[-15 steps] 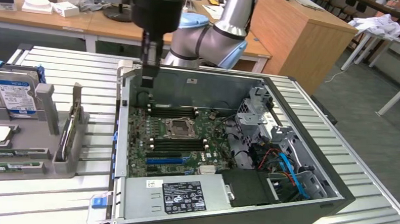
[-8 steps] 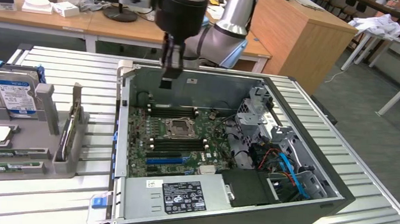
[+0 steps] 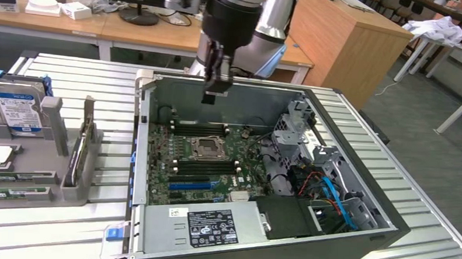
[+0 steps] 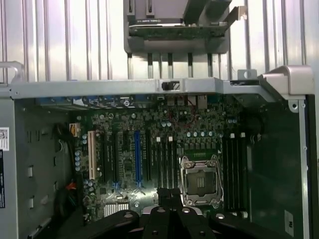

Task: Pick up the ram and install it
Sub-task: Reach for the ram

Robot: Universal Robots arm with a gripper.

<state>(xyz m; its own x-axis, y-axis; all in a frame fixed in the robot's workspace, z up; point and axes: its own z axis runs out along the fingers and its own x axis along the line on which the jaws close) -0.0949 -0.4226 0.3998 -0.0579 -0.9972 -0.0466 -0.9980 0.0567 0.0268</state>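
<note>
My gripper (image 3: 214, 89) hangs over the far part of the open computer case (image 3: 140, 160), above the motherboard (image 3: 202, 157). Its fingers are shut on nothing and point down toward the board. In the wrist view the fingertips (image 4: 157, 214) meet low in the picture, with the gripper (image 4: 169, 201) over the empty black memory slots (image 4: 164, 159) beside the CPU socket (image 4: 201, 181). More slots (image 4: 234, 164) lie on the socket's other side.
A grey parts holder (image 3: 53, 186) at the exterior view's left carries a hard drive (image 3: 17, 111), a chip and spare ram sticks (image 3: 10, 193). The power supply (image 3: 203, 225) and cable-filled drive cage (image 3: 322, 186) fill the case's near and right side.
</note>
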